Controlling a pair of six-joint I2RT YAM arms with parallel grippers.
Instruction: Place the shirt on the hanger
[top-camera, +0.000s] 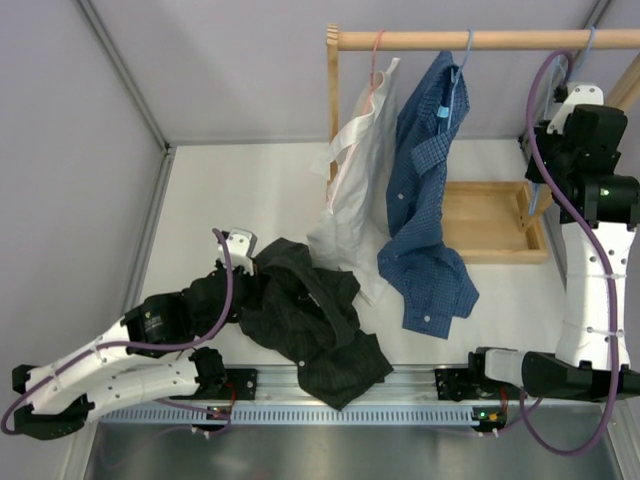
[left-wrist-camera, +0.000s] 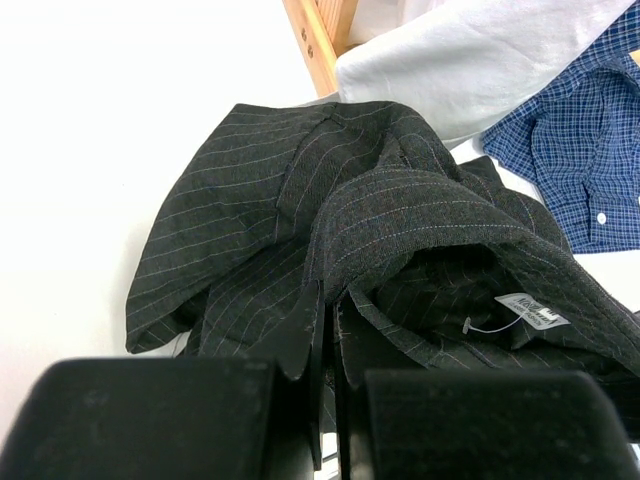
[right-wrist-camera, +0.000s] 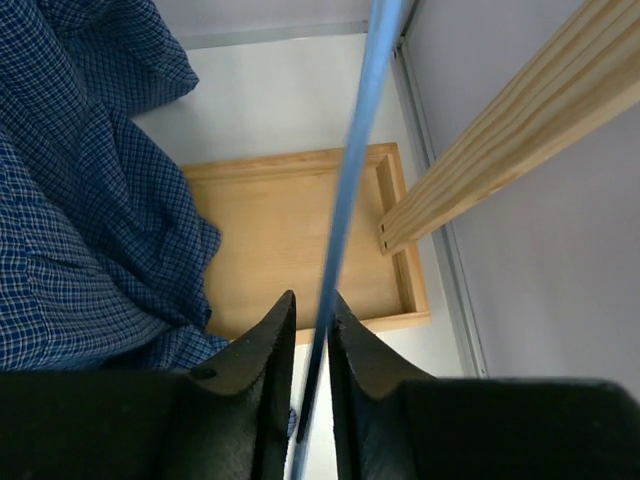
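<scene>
The dark shirt (top-camera: 310, 325) lies crumpled on the white table near the front, left of centre. In the left wrist view its collar and white label show (left-wrist-camera: 300, 190). My left gripper (top-camera: 250, 265) (left-wrist-camera: 332, 300) is at the shirt's left edge, jaws shut on a fold of its cloth. The light-blue wire hanger (top-camera: 591, 40) hangs by its hook on the wooden rail at the far right. My right gripper (top-camera: 566, 95) (right-wrist-camera: 313, 305) is raised to it, jaws closed around its thin blue wire (right-wrist-camera: 360, 130).
A wooden rail (top-camera: 480, 39) on a wooden stand crosses the back right. A white shirt (top-camera: 355, 170) on a pink hanger and a blue checked shirt (top-camera: 425, 190) hang from it, draping onto the table. A wooden tray (top-camera: 490, 225) lies under the rail.
</scene>
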